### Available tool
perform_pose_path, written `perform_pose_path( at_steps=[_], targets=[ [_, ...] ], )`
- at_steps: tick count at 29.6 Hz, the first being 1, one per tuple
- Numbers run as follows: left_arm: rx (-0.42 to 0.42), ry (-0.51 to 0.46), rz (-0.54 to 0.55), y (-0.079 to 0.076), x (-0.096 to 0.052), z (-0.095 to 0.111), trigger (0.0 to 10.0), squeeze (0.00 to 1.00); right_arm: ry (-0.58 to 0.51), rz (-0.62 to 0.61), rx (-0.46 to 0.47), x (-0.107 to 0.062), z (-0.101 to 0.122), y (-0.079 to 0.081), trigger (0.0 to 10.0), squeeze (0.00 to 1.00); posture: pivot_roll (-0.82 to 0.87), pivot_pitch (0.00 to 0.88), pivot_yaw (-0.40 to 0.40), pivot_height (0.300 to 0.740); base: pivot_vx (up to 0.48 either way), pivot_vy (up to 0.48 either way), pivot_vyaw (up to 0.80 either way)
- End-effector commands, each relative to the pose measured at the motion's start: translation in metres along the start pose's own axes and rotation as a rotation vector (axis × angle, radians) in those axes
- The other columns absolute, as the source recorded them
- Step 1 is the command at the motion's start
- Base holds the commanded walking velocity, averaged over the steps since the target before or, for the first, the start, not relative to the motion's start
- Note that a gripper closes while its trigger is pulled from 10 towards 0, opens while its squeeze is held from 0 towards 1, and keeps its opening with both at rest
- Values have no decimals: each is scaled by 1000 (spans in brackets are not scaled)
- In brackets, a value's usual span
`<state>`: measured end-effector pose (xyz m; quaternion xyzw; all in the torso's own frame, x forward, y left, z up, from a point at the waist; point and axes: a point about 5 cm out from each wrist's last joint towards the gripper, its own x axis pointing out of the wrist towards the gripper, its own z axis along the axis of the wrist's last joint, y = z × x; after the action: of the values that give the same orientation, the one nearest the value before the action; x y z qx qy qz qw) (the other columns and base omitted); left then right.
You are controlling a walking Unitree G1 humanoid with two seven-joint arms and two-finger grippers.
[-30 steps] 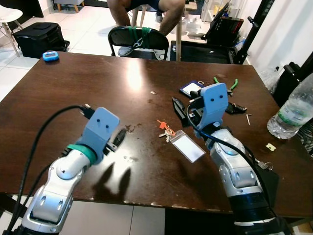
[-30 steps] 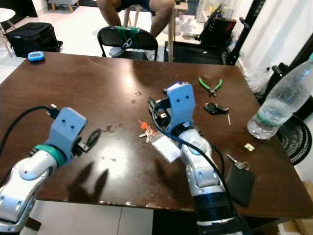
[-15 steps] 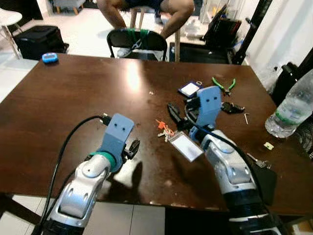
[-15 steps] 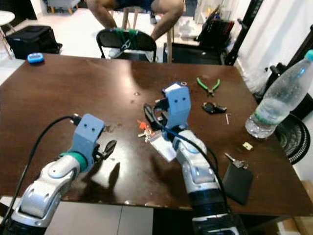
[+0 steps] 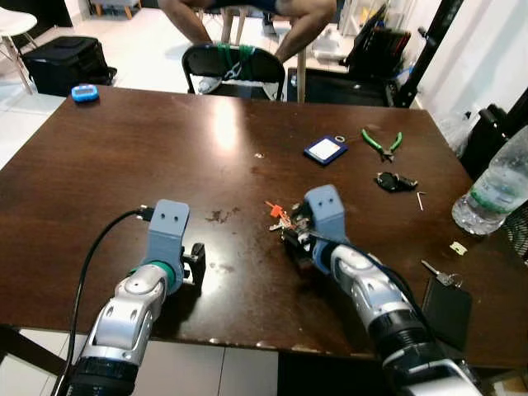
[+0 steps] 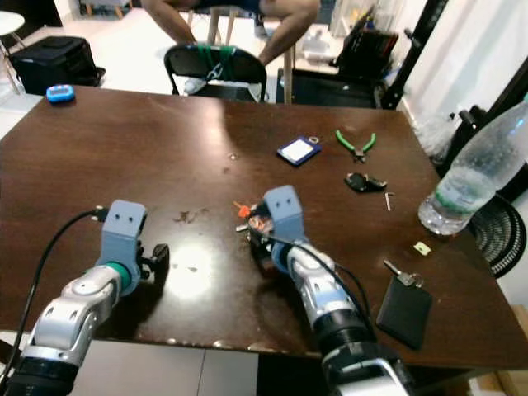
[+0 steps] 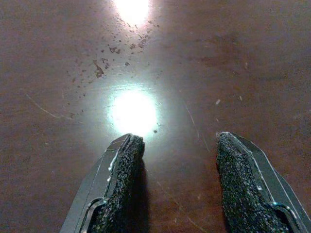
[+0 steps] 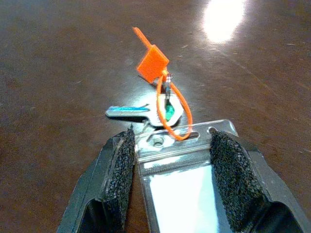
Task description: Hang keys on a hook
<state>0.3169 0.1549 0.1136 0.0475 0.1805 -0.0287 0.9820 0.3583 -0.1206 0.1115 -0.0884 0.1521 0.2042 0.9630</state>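
Two arms were lowered to bench (image 5: 99,165). Right gripper (image 8: 170,179) fingers were spread around clear tag (image 8: 182,174) of keys (image 8: 155,109), lying mid-bench. Left gripper (image 7: 180,184) fingers spread, empty. Grab seemed next.

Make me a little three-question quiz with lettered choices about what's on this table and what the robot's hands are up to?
1. Where are the green-handled pliers?
A. on the far right part of the table
B. under the left hand
C. on the chair

2. What colour is the tag tied to the keys?
A. blue
B. orange
C. white

3. How do the right hand's fingers stand around the clear badge holder?
A. clear of it, pointing up
B. one on each side of it
C. both pressed flat on top of it

Answers: 1 A, they lie beyond the right arm near the table's far edge; 2 B, the right wrist view shows a bright orange tag; 3 B, the holder lies between the two black pads.
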Motion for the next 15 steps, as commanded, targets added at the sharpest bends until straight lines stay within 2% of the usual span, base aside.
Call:
perform_pose_path(
  at_steps=[1,5,8,15],
  targets=[
    [-11,53,11,0,1,-13,10000,0,55,20,0,-2,-16,4,10000,0,-58,107,26,740,0,0,0],
    [-16,54,16,0,1,-14,10000,0,54,16,1,-3,-17,2,10000,0,-64,110,28,740,0,0,0],
    [-24,50,22,-3,4,-13,10000,0,-3,3,40,-1,-6,-3,10000,0,-69,107,30,740,0,0,0],
    [-34,51,36,-2,7,-12,10000,0,-66,8,62,3,6,-4,10000,0,-60,114,23,740,0,0,0]
  ],
)
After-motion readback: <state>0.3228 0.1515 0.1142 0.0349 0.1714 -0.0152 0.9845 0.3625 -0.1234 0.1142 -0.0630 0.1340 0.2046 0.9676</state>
